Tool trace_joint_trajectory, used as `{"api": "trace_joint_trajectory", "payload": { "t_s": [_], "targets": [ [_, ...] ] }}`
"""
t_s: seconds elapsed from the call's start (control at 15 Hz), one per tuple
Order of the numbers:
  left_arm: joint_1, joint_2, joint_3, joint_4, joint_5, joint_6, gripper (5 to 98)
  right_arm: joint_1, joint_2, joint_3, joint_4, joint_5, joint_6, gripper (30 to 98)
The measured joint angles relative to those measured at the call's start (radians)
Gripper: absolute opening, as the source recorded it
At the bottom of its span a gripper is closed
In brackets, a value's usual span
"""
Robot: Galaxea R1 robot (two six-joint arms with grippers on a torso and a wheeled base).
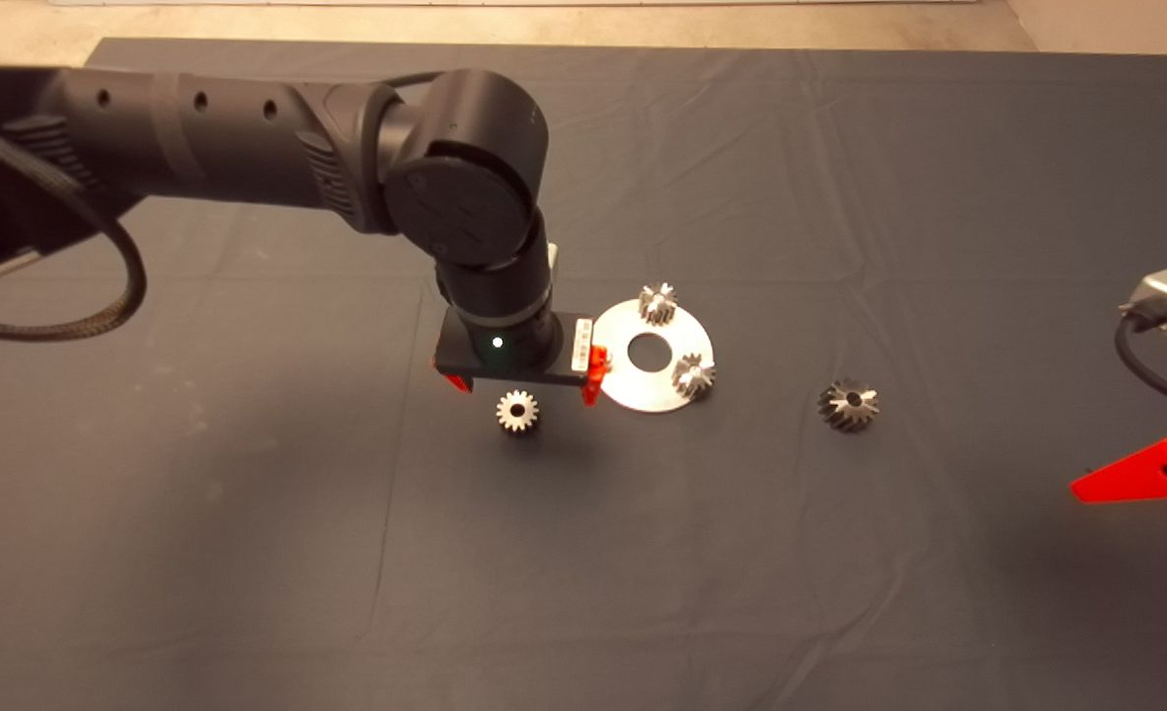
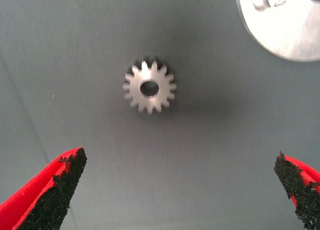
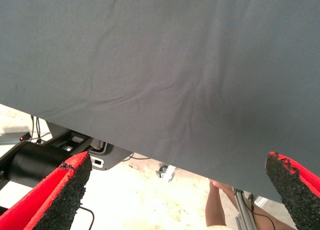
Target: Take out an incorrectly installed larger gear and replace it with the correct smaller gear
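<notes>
While the left hand hangs just above the smaller gear, fingers spread wide w/ nothing between them, that gear lies flat on the desk mat beside the silver disc. Larger gear sits apart, right of disc. Right hand parked at lower right edge, fingers apart.

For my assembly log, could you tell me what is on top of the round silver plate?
Two small silver gears stand on the plate beside its open centre hole. The left arm hides the plate's near-left rim.
</notes>
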Motion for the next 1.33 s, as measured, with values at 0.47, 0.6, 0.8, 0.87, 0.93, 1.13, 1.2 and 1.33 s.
{"api": "trace_joint_trajectory", "payload": {
  "t_s": [0.47,0.6,0.8,0.87,0.93,1.13,1.2,1.33],
  "targets": [
    [0.044,0.0,-0.026,0.045,0.0,0.031,97.6,0.0,0.0,0.002,0.0,0.0,0.0,92.4],
    [0.058,0.0,-0.042,0.047,0.0,0.045,97.6,0.0,0.0,0.013,0.003,0.0,0.0,92.4],
    [0.072,0.0,-0.079,0.05,0.0,0.081,97.6,0.0,0.0,0.014,0.005,-0.001,0.0,92.4],
    [0.075,0.0,-0.092,0.053,0.0,0.088,97.6,0.0,0.0,0.014,0.005,-0.001,0.0,92.5],
    [0.078,0.0,-0.103,0.054,0.0,0.098,97.6,0.0,0.0,0.014,0.005,-0.001,0.0,96.5],
    [0.096,0.0,-0.13,0.057,0.0,0.117,97.6,0.0,0.0,0.015,0.006,0.0,0.0,97.7],
    [0.103,-0.001,-0.136,0.058,0.0,0.121,97.6,0.0,0.0,0.016,0.005,-0.001,0.0,97.7],
    [0.117,-0.001,-0.146,0.058,0.0,0.126,97.6,0.0,0.0,0.018,0.006,0.0,0.0,97.7]
  ]
}}
